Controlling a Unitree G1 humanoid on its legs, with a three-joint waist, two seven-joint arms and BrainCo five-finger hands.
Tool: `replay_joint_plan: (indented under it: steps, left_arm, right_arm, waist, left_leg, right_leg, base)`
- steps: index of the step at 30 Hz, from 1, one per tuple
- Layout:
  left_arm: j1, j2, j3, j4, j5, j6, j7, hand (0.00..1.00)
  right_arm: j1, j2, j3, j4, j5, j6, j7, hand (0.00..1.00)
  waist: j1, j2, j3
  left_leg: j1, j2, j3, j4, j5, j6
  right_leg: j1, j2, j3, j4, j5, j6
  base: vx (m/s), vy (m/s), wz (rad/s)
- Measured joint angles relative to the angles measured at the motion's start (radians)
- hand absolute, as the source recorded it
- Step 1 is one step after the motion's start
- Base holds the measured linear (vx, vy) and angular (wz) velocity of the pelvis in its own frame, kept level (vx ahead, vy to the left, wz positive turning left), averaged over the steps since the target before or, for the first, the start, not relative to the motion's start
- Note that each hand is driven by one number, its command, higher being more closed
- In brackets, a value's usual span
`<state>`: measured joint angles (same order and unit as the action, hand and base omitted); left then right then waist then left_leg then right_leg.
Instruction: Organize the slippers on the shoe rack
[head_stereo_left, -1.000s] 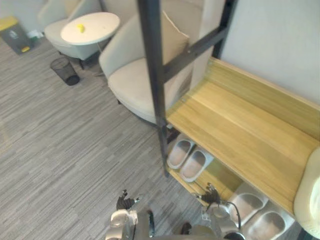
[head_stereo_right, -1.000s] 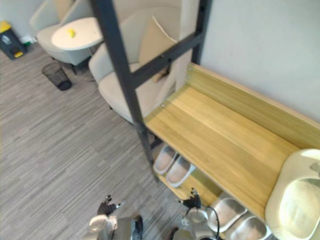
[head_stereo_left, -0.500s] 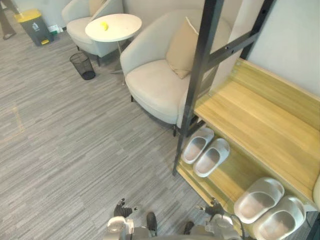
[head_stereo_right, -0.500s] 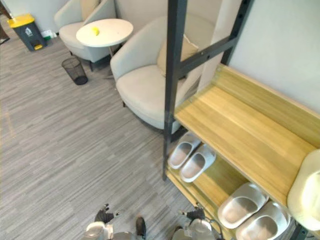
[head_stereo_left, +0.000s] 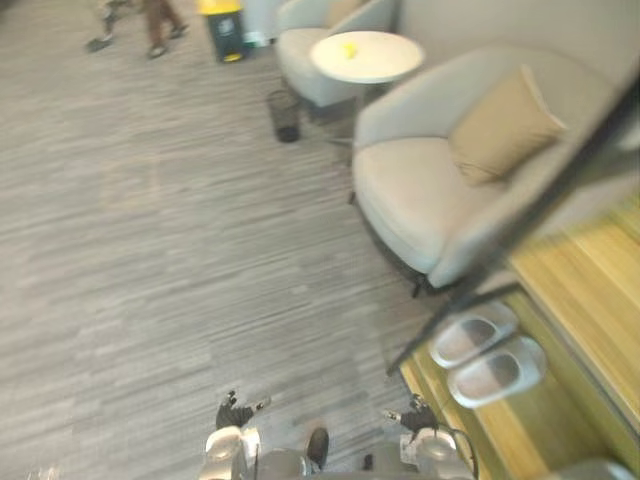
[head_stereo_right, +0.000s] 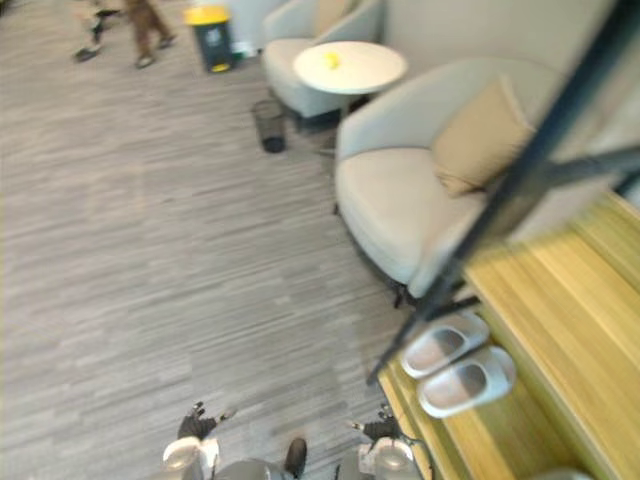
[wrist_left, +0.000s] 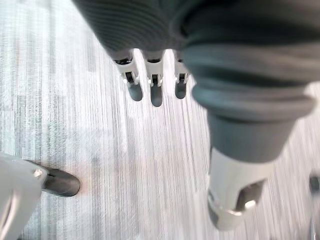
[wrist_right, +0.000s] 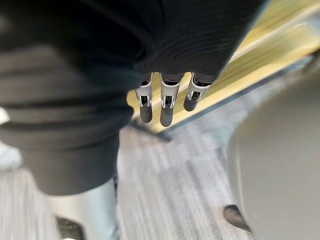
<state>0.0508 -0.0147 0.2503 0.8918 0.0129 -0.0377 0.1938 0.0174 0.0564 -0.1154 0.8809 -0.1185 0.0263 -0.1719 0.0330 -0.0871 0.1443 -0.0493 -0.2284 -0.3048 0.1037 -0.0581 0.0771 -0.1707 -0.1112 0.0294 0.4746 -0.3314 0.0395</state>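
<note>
A pair of pale grey slippers (head_stereo_left: 472, 336) (head_stereo_left: 497, 370) lies side by side on the lower board of the wooden shoe rack (head_stereo_left: 590, 290), just behind its black slanted post (head_stereo_left: 520, 230). Both of my hands hang low near the floor and hold nothing. The left hand (head_stereo_left: 235, 413) is over the grey floor, well to the left of the rack, its fingers (wrist_left: 150, 87) straight. The right hand (head_stereo_left: 415, 417) hangs beside the rack's front corner, its fingers (wrist_right: 167, 102) straight too, with the rack's wooden edge (wrist_right: 260, 55) past them.
A beige armchair (head_stereo_left: 420, 190) with a tan cushion (head_stereo_left: 500, 125) stands left of the rack. Behind it are a round white table (head_stereo_left: 365, 58) with a yellow object, a second armchair, a black wastebasket (head_stereo_left: 287, 115) and a yellow-lidded bin (head_stereo_left: 222, 18). A person's legs (head_stereo_left: 130, 22) are at the far back left.
The camera has swung left: the rack has slid to the right edge and more floor shows. The second pair of slippers has almost left the picture. Both hands hang as before.
</note>
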Motion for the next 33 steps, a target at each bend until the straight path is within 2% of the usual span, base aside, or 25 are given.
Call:
replay_joint_plan:
  steps: [1,2,5,6,7,8,9,10,11,12,13,15,16,17,19,20,21,23,24,26,29,30,31,32,33]
  left_arm:
    - [0.001,-0.001,0.006,0.002,-0.009,0.001,0.0,0.0]
    - [0.003,-0.001,0.008,0.001,-0.017,-0.002,0.001,0.0]
    - [0.003,-0.009,0.008,-0.002,-0.017,0.002,0.0,0.0]
    - [-0.002,-0.021,0.011,-0.015,-0.018,0.005,0.0,0.0]
    - [-0.014,-0.042,0.025,-0.013,-0.018,0.005,0.003,0.0]
    - [-0.023,-0.058,0.034,-0.006,-0.019,0.005,0.003,0.0]
    - [-0.035,-0.055,0.041,0.004,-0.021,0.005,0.001,0.0]
    - [-0.035,-0.048,0.02,0.01,-0.023,0.008,-0.001,0.0]
    - [-0.036,-0.048,0.017,0.009,-0.023,0.008,0.0,0.0]
    - [-0.039,-0.047,0.009,0.008,-0.023,0.008,0.0,0.0]
    - [-0.04,-0.046,-0.004,0.008,-0.022,0.008,0.0,0.0]
    - [-0.039,-0.045,-0.013,0.032,-0.016,0.008,-0.001,0.0]
    - [-0.04,-0.043,-0.013,0.035,-0.016,0.008,0.0,0.0]
    - [-0.043,-0.033,-0.013,0.037,-0.015,0.007,-0.001,0.0]
    - [-0.043,-0.029,-0.012,0.028,-0.015,0.006,-0.001,0.0]
    - [-0.042,-0.021,-0.014,0.033,-0.015,0.008,0.0,0.0]
    - [-0.038,-0.006,-0.014,0.033,-0.015,0.008,0.0,0.0]
    - [-0.027,0.016,-0.011,0.042,-0.016,0.016,0.001,0.0]
    - [-0.025,0.019,-0.007,0.042,-0.016,0.021,0.001,0.0]
    - [-0.03,0.017,-0.001,0.041,-0.017,0.024,0.0,0.0]
    - [-0.033,0.004,0.008,0.042,-0.02,0.025,0.001,0.0]
    - [-0.033,-0.002,0.008,0.043,-0.022,0.024,-0.001,0.0]
    - [-0.032,-0.003,0.008,0.045,-0.023,0.024,-0.002,0.0]
    - [-0.037,-0.011,0.008,0.064,-0.023,0.025,-0.002,0.0]
    - [-0.035,-0.018,0.009,0.07,-0.023,0.025,-0.002,0.0]
  right_arm:
    - [0.003,0.004,0.001,0.001,0.0,0.001,0.0,0.0]
    - [0.002,0.004,0.001,0.003,0.0,0.001,0.0,0.0]
    - [-0.014,0.011,0.015,0.0,0.001,0.0,0.0,0.0]
    - [-0.009,0.007,0.024,-0.003,0.001,0.0,-0.001,0.0]
    - [-0.006,-0.011,0.039,-0.011,0.003,-0.003,-0.002,0.0]
    - [0.002,-0.019,0.049,-0.03,0.003,-0.004,-0.002,0.0]
    - [0.0,-0.013,0.062,-0.047,0.004,-0.007,-0.004,0.0]
    - [0.002,-0.015,0.063,-0.04,0.004,-0.005,-0.003,0.0]
    - [0.005,-0.015,0.054,-0.039,0.004,-0.003,-0.005,0.0]
    - [0.006,-0.017,0.037,-0.039,0.006,-0.002,-0.007,0.0]
    - [0.006,-0.022,0.031,-0.039,0.009,0.001,-0.007,0.0]
    - [0.012,-0.029,0.013,-0.034,0.01,0.0,-0.007,0.0]
    - [0.012,-0.028,0.009,-0.028,0.01,0.001,-0.006,0.0]
    - [-0.007,-0.02,0.001,-0.002,0.01,0.002,-0.005,0.0]
    - [-0.006,-0.019,-0.001,0.005,0.004,0.004,-0.003,0.0]
    - [0.006,-0.018,0.001,0.002,0.001,0.003,-0.002,0.0]
    - [0.014,-0.01,0.003,-0.009,0.0,0.004,0.001,0.0]
    - [0.014,0.004,0.016,-0.019,0.0,0.001,0.005,0.0]
    - [0.016,0.004,0.019,-0.02,0.0,0.0,0.005,0.0]
    - [0.019,0.004,0.015,-0.035,0.0,-0.001,0.004,0.0]
    - [0.006,0.002,-0.007,-0.034,0.001,-0.008,0.004,0.0]
    - [0.002,0.002,-0.022,-0.016,0.001,-0.006,0.005,0.0]
    - [-0.003,0.002,-0.031,-0.002,0.001,-0.006,0.004,0.0]
    - [-0.016,-0.016,-0.04,0.011,0.001,-0.006,0.005,0.0]
    - [-0.019,-0.018,-0.04,0.016,0.001,-0.005,0.005,0.0]
  waist:
    - [0.004,0.004,-0.005]
    - [0.021,0.003,-0.008]
    - [0.012,0.027,-0.01]
    - [0.009,0.044,0.003]
    - [0.012,0.087,0.02]
    - [0.017,0.097,0.023]
    - [0.024,0.098,0.038]
    - [0.016,0.109,0.037]
    - [0.015,0.112,0.034]
    - [0.014,0.104,0.039]
    - [0.015,0.106,0.038]
    - [0.014,0.127,0.022]
    - [0.015,0.123,0.019]
    - [0.017,0.097,0.028]
    - [0.023,0.087,0.035]
    - [0.023,0.085,0.035]
    - [0.026,0.07,0.042]
    - [0.018,0.051,0.039]
    - [0.018,0.041,0.033]
    - [0.018,0.036,0.032]
    - [0.013,0.037,0.032]
    - [0.009,0.037,0.03]
    - [0.003,0.032,0.025]
    - [-0.006,0.046,0.017]
    - [-0.005,0.065,0.008]
  left_leg:
    - [-0.003,0.0,-0.017,0.016,-0.017,-0.005]
    - [-0.007,0.008,-0.026,0.044,-0.037,-0.021]
    - [-0.066,0.004,-0.029,0.186,-0.068,-0.038]
    - [-0.075,0.021,0.003,0.251,-0.068,-0.038]
    - [-0.084,0.049,0.033,0.308,-0.084,-0.065]
    - [-0.094,0.071,0.089,0.357,-0.095,-0.083]
    - [-0.139,0.093,0.205,0.452,-0.117,-0.14]
    - [-0.166,0.154,0.337,0.513,-0.161,-0.114]
    - [-0.179,0.2,0.424,0.531,-0.195,-0.102]
    - [-0.196,0.265,0.526,0.52,-0.222,-0.107]
    - [-0.197,0.304,0.589,0.463,-0.213,-0.104]
    - [-0.192,0.347,0.609,0.315,-0.107,-0.089]
    - [-0.186,0.335,0.594,0.299,-0.122,-0.082]
    - [-0.154,0.292,0.589,0.249,-0.124,-0.071]
    - [-0.126,0.269,0.576,0.237,-0.15,-0.054]
    - [-0.097,0.264,0.565,0.251,-0.178,-0.047]
    - [-0.059,0.256,0.56,0.269,-0.207,-0.042]
    - [-0.008,0.242,0.54,0.285,-0.245,-0.034]
    - [0.019,0.236,0.528,0.28,-0.258,-0.033]
    - [0.062,0.227,0.495,0.257,-0.279,-0.032]
    - [0.138,0.212,0.433,0.2,-0.298,-0.038]
    - [0.165,0.208,0.399,0.16,-0.302,-0.045]
    - [0.182,0.199,0.373,0.14,-0.305,-0.05]
    - [0.225,0.217,0.323,0.113,-0.313,-0.066]
    - [0.231,0.233,0.312,0.107,-0.311,-0.07]
  right_leg:
    - [0.017,0.0,-0.021,-0.016,-0.004,-0.004]
    - [0.043,0.004,-0.043,-0.043,-0.003,-0.009]
    - [0.09,0.018,-0.108,-0.059,0.016,-0.009]
    - [0.085,0.032,-0.125,-0.005,0.042,0.007]
    - [0.062,0.052,-0.127,0.013,0.01,-0.014]
    - [0.103,0.07,-0.13,-0.172,0.018,-0.019]
    - [0.149,0.033,-0.174,-0.29,0.174,-0.018]
    - [0.169,0.039,-0.205,-0.286,0.177,-0.028]
    - [0.183,0.038,-0.221,-0.289,0.175,-0.031]
    - [0.2,0.031,-0.247,-0.292,0.171,-0.031]
    - [0.214,0.024,-0.27,-0.296,0.164,-0.027]
    - [0.229,0.04,-0.29,-0.294,0.125,0.003]
    - [0.231,0.036,-0.288,-0.294,0.112,0.013]
    - [0.234,-0.002,-0.292,-0.272,0.093,0.032]
    - [0.209,-0.036,-0.291,-0.147,0.08,0.053]
    - [0.145,-0.062,-0.268,0.051,0.081,0.059]
    - [0.047,-0.088,-0.21,0.293,0.125,0.056]
    - [-0.064,-0.085,-0.134,0.538,0.128,0.04]
    - [-0.106,-0.073,-0.109,0.59,0.122,0.046]
    - [-0.169,-0.044,-0.11,0.579,0.101,0.052]
    - [-0.218,0.011,-0.148,0.283,0.093,0.042]
    - [-0.208,0.041,-0.15,0.097,0.129,0.014]
    - [-0.199,0.054,-0.147,0.008,0.167,-0.002]
    - [-0.182,0.072,-0.143,-0.006,0.234,-0.07]
    - [-0.173,0.077,-0.152,-0.006,0.23,-0.075]
  base:
    - [0.31,-0.199,0.79]
    - [0.27,-0.136,0.46]
    - [0.25,-0.111,0.52]
    - [0.16,-0.084,0.5]
    - [0.08,-0.022,0.36]
    - [0.06,0.013,0.3]
    - [0.1,0.013,0.39]
    - [0.13,-0.02,0.44]
    - [0.13,-0.042,0.48]
    - [0.17,-0.034,0.46]
    - [0.16,-0.006,0.47]
    - [0.17,0.081,0.4]
    - [0.27,0.192,0.46]
    - [0.25,0.2,0.4]
    - [0.21,0.18,0.34]
    - [0.2,0.165,0.17]
    - [0.21,0.154,0.15]
    - [0.25,0.08,0.34]
    - [0.34,0.043,0.6]
    - [0.29,0.011,0.51]
    - [0.35,-0.037,0.59]
    - [0.53,-0.107,0.84]
    - [0.6,-0.149,1.04]
    - [0.41,-0.116,0.75]
    - [0.58,-0.132,0.77]
